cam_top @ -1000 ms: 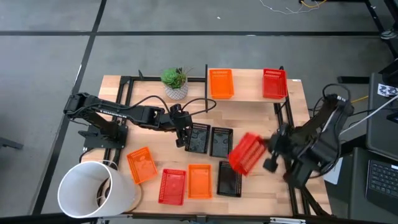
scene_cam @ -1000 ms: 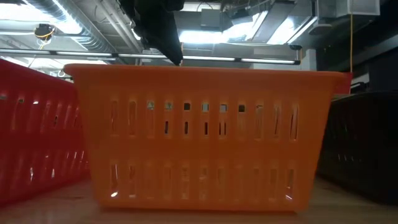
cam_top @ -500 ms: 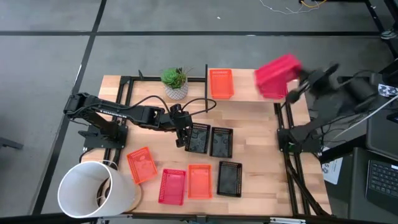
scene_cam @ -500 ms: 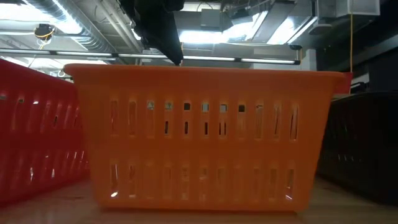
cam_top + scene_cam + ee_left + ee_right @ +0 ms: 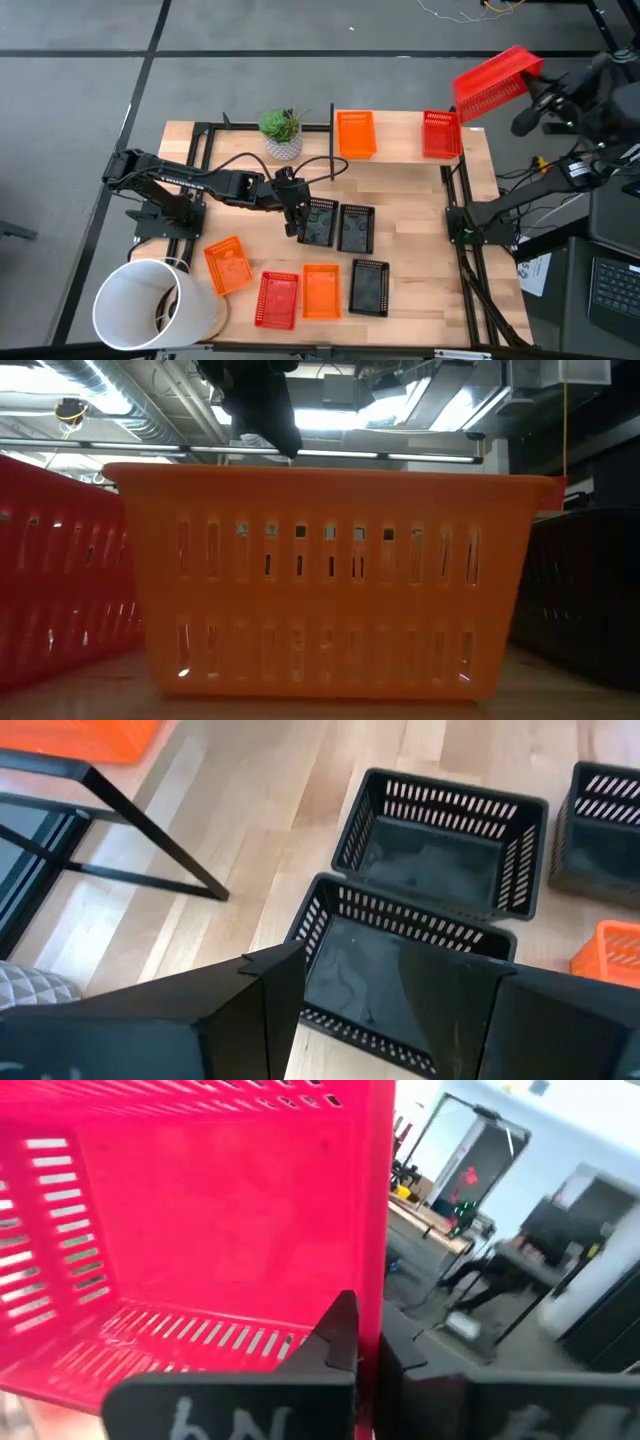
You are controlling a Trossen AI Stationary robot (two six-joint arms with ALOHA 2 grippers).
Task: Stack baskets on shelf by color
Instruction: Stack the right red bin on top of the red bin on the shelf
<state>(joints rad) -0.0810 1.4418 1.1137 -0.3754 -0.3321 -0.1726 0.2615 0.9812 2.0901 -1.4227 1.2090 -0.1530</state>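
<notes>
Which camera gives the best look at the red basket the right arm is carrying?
The right wrist view: the red basket fills it, its wall pinched in the right gripper. The high view shows it whole but small, lifted past the shelf. The low and left wrist views miss it.

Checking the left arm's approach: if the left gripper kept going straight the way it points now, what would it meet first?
Probably the nearest black basket: the open left gripper straddles its rim, though depth is hard to judge.

Plant pot (image 5: pixel 283 133) w/ green plant, far side of tabletop (image 5: pixel 420 250); big white bucket (image 5: pixel 150 305) near-left corner.
</notes>
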